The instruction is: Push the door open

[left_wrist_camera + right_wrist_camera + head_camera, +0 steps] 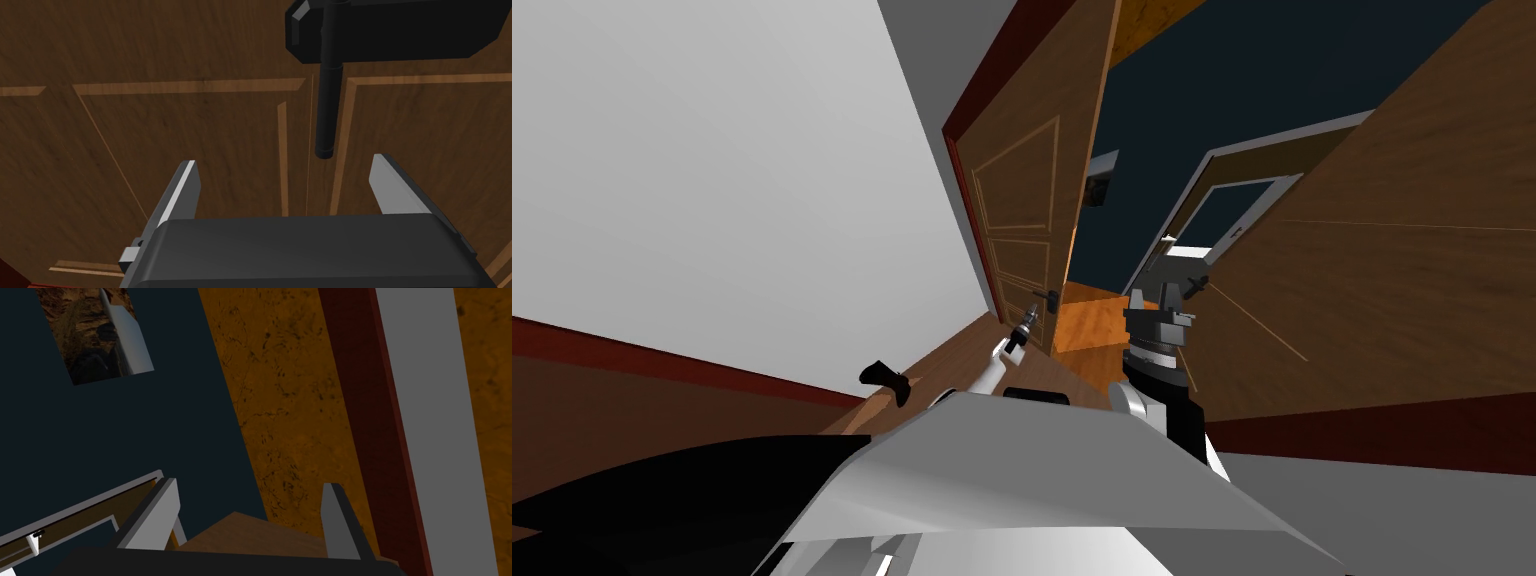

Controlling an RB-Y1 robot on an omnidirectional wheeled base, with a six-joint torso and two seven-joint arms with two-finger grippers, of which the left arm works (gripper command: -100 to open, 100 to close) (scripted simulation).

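Note:
A brown panelled door (1027, 200) hangs in a dark red frame (967, 190) and stands partly ajar, its free edge toward the middle of the head view. Its black lever handle (1049, 298) sits low on that edge. My left gripper (1029, 318) is just short of the door face, a little below the handle. In the left wrist view the door panels (175, 135) lie close ahead, the black handle (390, 30) and its black rod (327, 100) beyond my open left gripper (287, 187), nothing between the fingers. My right gripper (1172, 292) is raised by the opening, open (247, 520) and empty.
Past the door's edge lies an orange floor (1092, 320), a dark blue wall (1212, 90) and a white-framed doorway (1232, 210). A broad brown wooden surface (1392, 280) rises on the right. A white wall (712, 180) runs along the left, with a small black fitting (884, 380) low beside it.

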